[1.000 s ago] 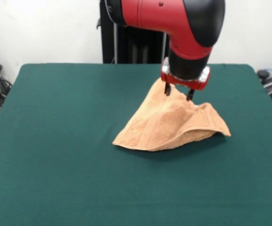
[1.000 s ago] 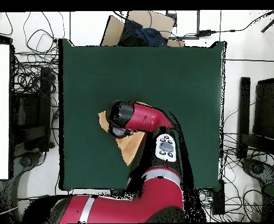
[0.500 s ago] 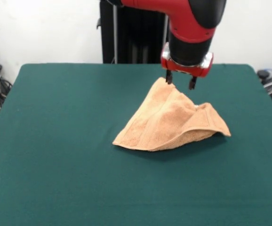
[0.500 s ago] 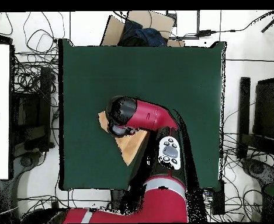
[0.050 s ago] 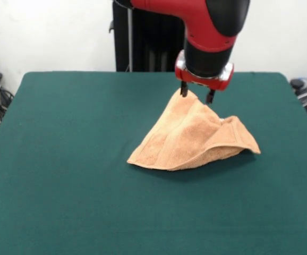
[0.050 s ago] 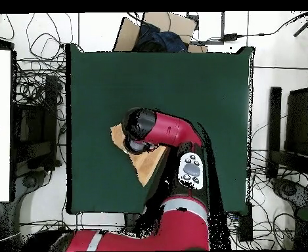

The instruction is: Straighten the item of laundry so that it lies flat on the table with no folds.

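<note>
Towel [image 5: 196,138]: peach-orange terry cloth, lying crumpled in a roughly triangular heap, not flat. In the front view it sits right of the surface's centre, toward 2 o'clock. One corner points to 8 o'clock, another to 3 o'clock, and a raised peak rises at 12 o'clock under the hand. A woven border band runs along the lower edge, and folds overlap across the right half.

Towel from above [image 6: 143,164]: only two pieces show past the arm, a small tip at 9 o'clock from the wrist and a wedge pointing to 6 o'clock. It lies left of centre, in the half nearer the picture's bottom.

Hand [image 5: 195,95]: two dark fingers point down at a slant, spread apart, nothing between them. The finger on the front view's left stands at the towel's peak; whether it touches the cloth cannot be told. The other finger hangs just off the slope at 3 o'clock from the peak. In the overhead view the fingers are hidden beneath the wrist.

Arm [image 6: 166,131]: red with a black wrist, it comes in over the towel and covers most of it from above.

Surface [image 5: 63,159]: dark green cloth, far larger than the towel, bare around it on every side.

Surroundings: cables [image 6: 35,92] lie tangled on the floor at 9 o'clock from the surface in the overhead view.
</note>
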Controlling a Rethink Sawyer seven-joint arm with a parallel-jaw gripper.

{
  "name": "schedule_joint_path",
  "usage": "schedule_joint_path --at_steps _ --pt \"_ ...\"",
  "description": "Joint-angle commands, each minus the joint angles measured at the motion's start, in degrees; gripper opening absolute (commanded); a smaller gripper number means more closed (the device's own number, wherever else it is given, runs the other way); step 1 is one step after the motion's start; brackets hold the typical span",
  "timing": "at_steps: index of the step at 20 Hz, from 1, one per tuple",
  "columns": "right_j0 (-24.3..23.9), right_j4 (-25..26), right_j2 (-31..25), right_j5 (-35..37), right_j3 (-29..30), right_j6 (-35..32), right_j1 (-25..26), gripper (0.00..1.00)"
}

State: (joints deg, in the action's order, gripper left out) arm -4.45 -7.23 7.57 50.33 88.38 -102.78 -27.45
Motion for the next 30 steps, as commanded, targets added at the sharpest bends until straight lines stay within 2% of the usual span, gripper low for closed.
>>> schedule_joint_path --at_steps 1,6,11,18,25,29,30 --pt "1.8 -1.9 -0.9 2.2 -4.8 -15.4 5.4 1.00" --pt "2.2 -2.4 -0.9 1.7 -8.7 -15.6 9.4 1.00" --pt "2.4 -2.8 -0.9 1.2 -10.3 -15.4 11.0 1.00" --pt "2.4 -3.7 -1.1 -2.8 -7.1 -15.1 10.2 1.00" --pt "2.5 -4.0 -0.8 -1.9 -7.1 -14.9 9.8 1.00" --pt "3.7 -3.4 1.3 8.1 -9.8 -16.0 7.7 1.00" --pt "3.8 -3.4 1.8 13.1 -10.1 -16.9 7.2 1.00"
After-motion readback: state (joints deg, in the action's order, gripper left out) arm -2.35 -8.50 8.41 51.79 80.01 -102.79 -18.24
